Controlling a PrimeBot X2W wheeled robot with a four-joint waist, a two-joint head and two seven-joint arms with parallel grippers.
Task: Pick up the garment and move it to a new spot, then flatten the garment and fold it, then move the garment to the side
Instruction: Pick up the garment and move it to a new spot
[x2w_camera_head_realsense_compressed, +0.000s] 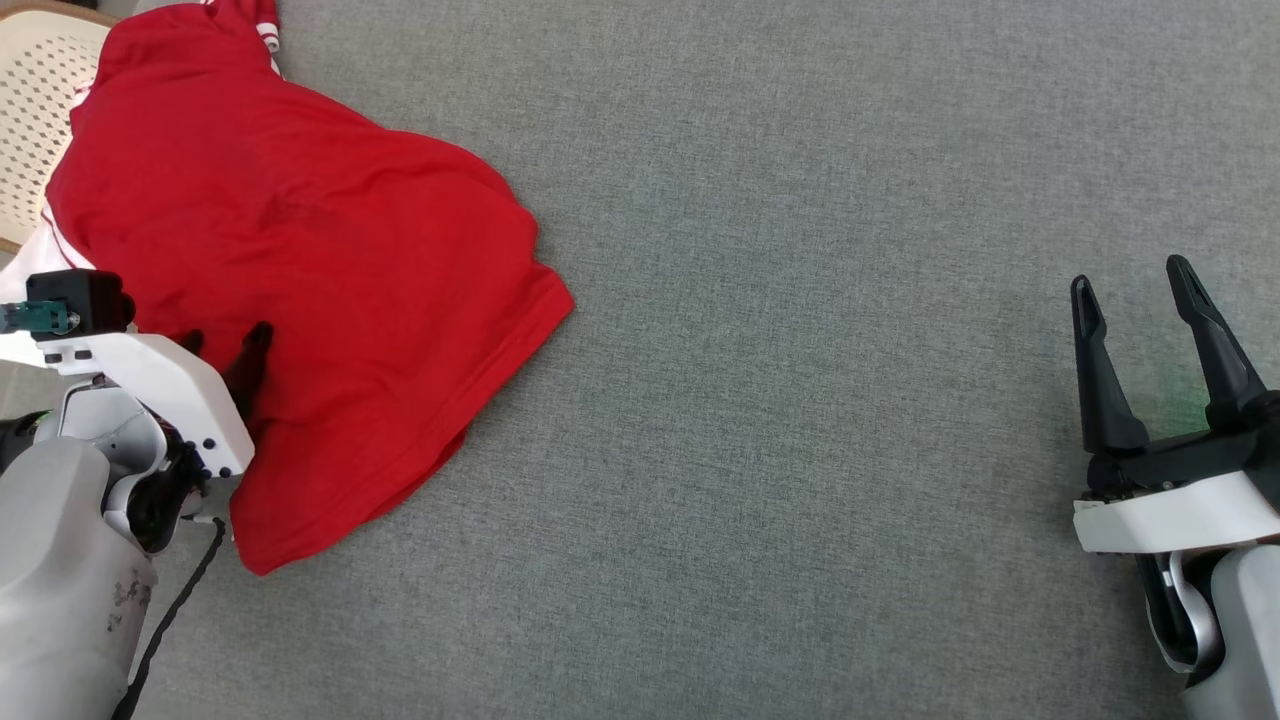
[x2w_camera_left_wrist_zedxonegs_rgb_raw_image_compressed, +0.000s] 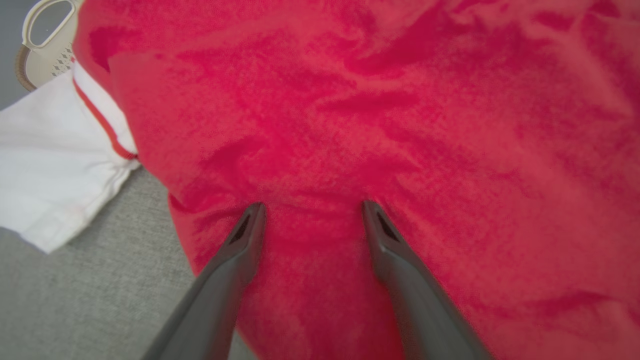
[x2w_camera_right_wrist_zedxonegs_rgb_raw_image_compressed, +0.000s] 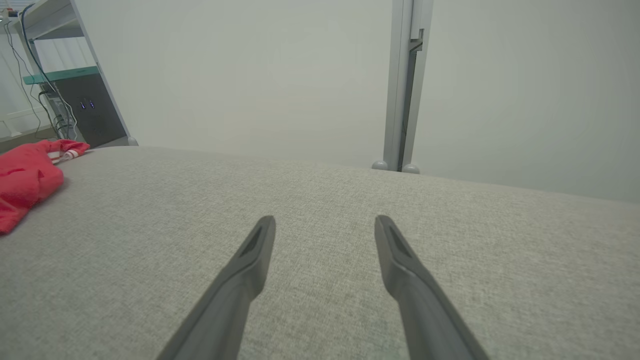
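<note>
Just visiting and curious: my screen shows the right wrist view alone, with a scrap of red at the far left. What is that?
Observer: A crumpled red garment, its far end lying partly over a cream basket.
Operator: Is the other claw near it?
Observer: Yes. The left claw is open, tips down at the red cloth, gripping nothing.
Operator: Is it all red?
Observer: No, a white panel with a thin red stripe shows at its edge.

The red garment (x2w_camera_head_realsense_compressed: 300, 260) with white trim lies rumpled on grey fabric; one edge overhangs.
</note>
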